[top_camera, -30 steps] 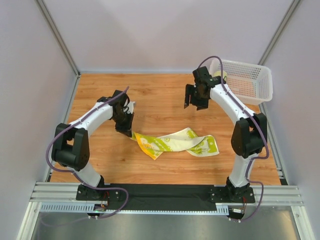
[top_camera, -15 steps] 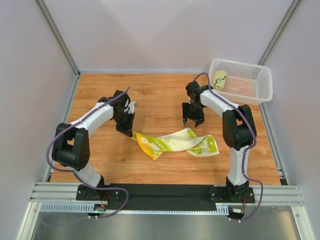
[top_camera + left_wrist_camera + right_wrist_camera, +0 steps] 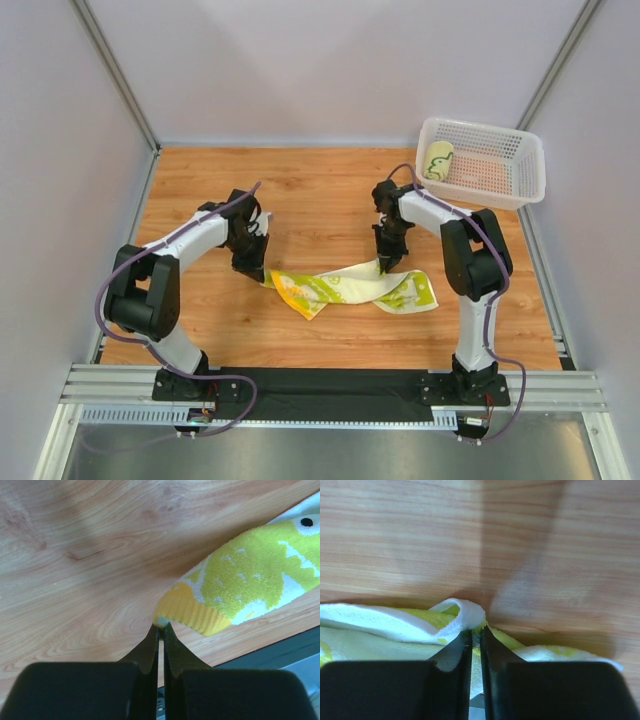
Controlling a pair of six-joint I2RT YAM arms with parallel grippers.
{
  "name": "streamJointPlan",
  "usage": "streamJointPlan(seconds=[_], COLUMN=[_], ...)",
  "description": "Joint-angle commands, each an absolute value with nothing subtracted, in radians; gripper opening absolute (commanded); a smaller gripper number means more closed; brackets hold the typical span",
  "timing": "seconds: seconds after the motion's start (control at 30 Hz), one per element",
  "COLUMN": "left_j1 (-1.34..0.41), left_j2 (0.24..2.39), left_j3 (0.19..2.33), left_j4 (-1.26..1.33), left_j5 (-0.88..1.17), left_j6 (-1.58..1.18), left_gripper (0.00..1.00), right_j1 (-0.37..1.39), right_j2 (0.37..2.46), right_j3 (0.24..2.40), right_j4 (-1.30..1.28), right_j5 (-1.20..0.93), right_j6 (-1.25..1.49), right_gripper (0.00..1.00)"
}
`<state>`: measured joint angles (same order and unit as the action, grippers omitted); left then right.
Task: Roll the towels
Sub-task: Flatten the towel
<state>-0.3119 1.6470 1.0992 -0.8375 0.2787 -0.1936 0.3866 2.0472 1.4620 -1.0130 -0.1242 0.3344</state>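
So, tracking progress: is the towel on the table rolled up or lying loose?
Loose: the towel lies stretched out, unrolled, and only partly folded over itself toward its right end.

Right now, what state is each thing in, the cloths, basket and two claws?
loose towel: unrolled, rumpled, partly folded over on the table.
rolled towel: rolled up, lying in the basket.
basket: upright, holding one roll.
left gripper: shut on the loose towel's yellow-orange corner.
right gripper: shut on a raised fold of the loose towel.
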Motion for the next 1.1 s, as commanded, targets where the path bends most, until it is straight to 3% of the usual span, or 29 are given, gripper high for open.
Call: streamJointPlan(seconds=[0.0,0.07,0.5,0.9,1.07], left_j1=[-0.316,-0.316,-0.316,-0.316,-0.316], left_j2=[1.635,1.632,1.465,1.102,1.017], left_j3=[1.086,1.086,1.252,1.116,1.049], left_j4=[-0.807,-0.804,-0.868,-0.764,-0.718], left_j5=[0.284,0.276,0.201,0.325,0.328], left_j6=[-0.210,-0.215,-0.161,-0.098,-0.074], left_gripper=[0.00,0.00,0.00,0.00,0.00], right_j1=[0.391,0.391,0.370,0.364,0.347], right_j2=[2.028,2.020,1.786,1.317,1.278], right_j3=[1.440,1.439,1.592,1.378,1.358], right_j4=[-1.003,-1.005,-1.086,-1.155,-1.154], right_j5=[-0.150,-0.155,-0.094,0.050,0.120], right_j6=[0.322,0.319,0.344,0.437,0.471], right_gripper=[0.07,0.00,0.00,0.00,0.00])
